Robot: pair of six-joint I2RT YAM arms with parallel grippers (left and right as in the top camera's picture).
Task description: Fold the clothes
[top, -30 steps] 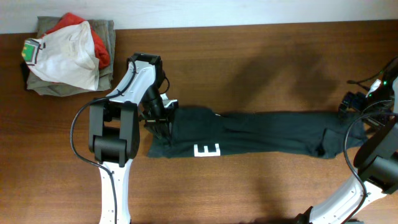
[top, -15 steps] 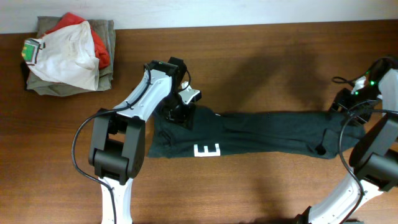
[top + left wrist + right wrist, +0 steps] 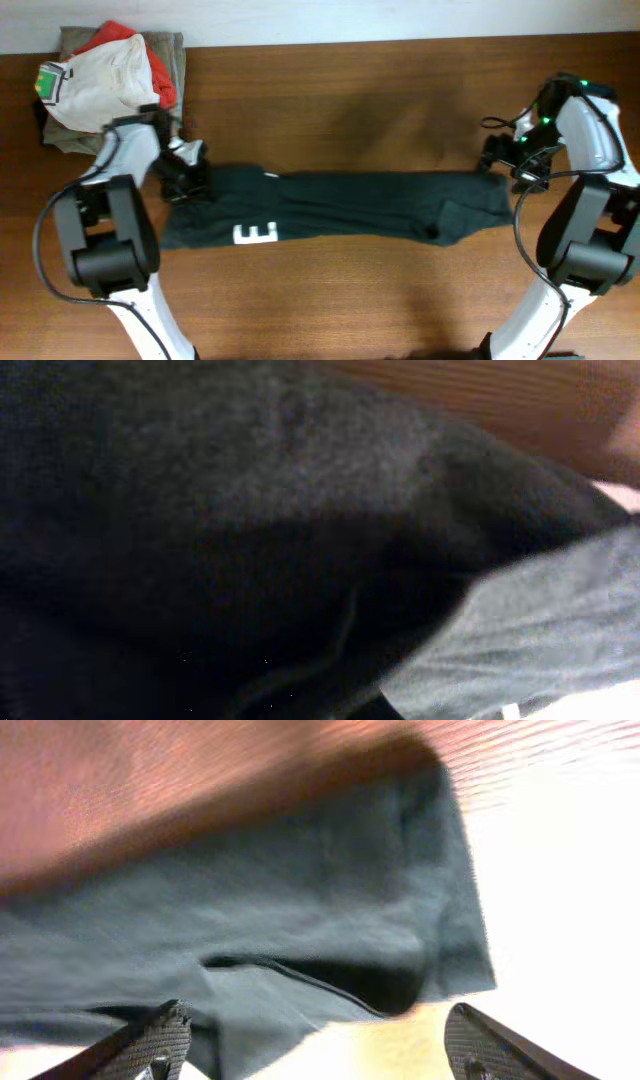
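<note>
Shirt (image 3: 350, 205): soft, light, limp; grip the end corners. Right gripper (image 3: 312, 1018) is spread wide. Left gripper (image 3: 186, 178): state cannot be told, probably buried in fabric.

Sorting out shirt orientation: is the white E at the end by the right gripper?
No, the white E sits on the black shirt near the left gripper, far from the right gripper.

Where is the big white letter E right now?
In the overhead view, the white E sits on the black shirt near its bottom edge, at the end by the left gripper, below the folded clothes pile.
</note>
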